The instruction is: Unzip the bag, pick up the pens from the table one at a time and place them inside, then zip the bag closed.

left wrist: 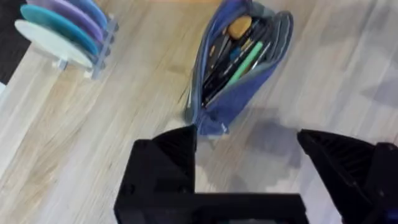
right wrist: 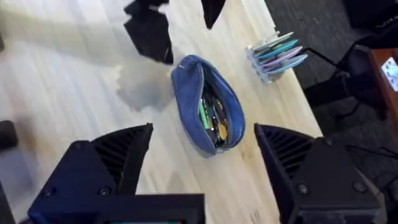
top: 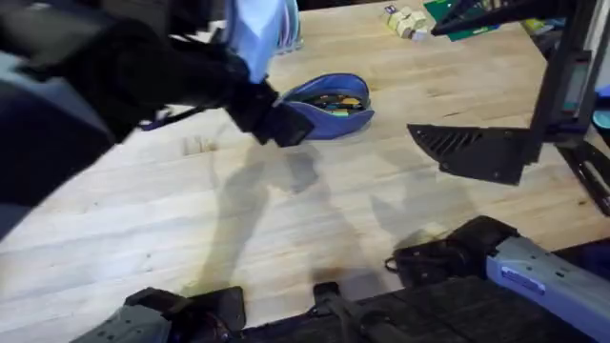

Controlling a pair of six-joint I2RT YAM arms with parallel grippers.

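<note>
The blue-grey bag [top: 329, 103] lies on the table [top: 286, 219] with its zipper open and its mouth spread. A green pen [left wrist: 244, 62] lies inside it among several dark and yellow items, and the green pen [right wrist: 202, 113] also shows from the right wrist. I can pick out dark pens among them. My left gripper [top: 276, 122] hangs open just off the bag's [left wrist: 239, 62] near end, touching nothing. My right gripper [top: 459, 86] is open, raised to the right of the bag [right wrist: 208, 106], with nothing between its fingers.
A rack of coloured discs [top: 276, 24] stands behind the bag near the table's far edge. Small pale blocks [top: 405, 21] and a green item lie at the back right. The table's far edge runs close past the rack [right wrist: 277, 53].
</note>
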